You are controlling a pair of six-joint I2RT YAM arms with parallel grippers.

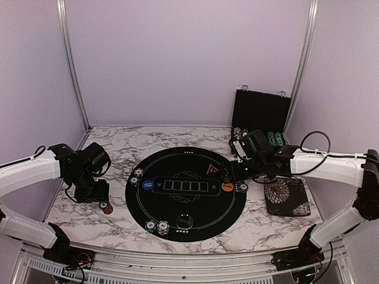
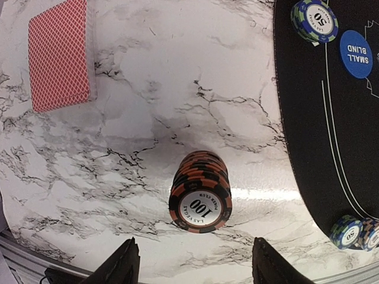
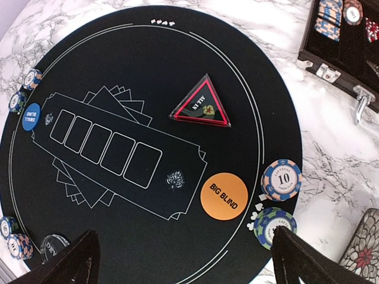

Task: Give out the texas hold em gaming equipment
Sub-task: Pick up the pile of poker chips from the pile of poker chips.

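- Several seats served already; just ahead of the spread, empty tips of the left gripper point(image 2: 192, 260): 100-chip stack point(image 2: 199, 192), not yet on the mat point(image 2: 308, 118).
- Beyond the wide-spread, empty right gripper point(image 3: 183, 254), near its right tip: 10-chip stack point(image 3: 281, 180) and green stack point(image 3: 275, 227) beside the Big Blind button point(image 3: 224, 196).
- Farthest, up-left of the left tips: card deck point(image 2: 59, 56), undealt.

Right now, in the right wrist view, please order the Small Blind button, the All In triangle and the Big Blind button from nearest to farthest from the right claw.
1. Big Blind button: just ahead of the right claw.
2. All In triangle: farther out, on the mat.
3. Small Blind button: at its left edge.
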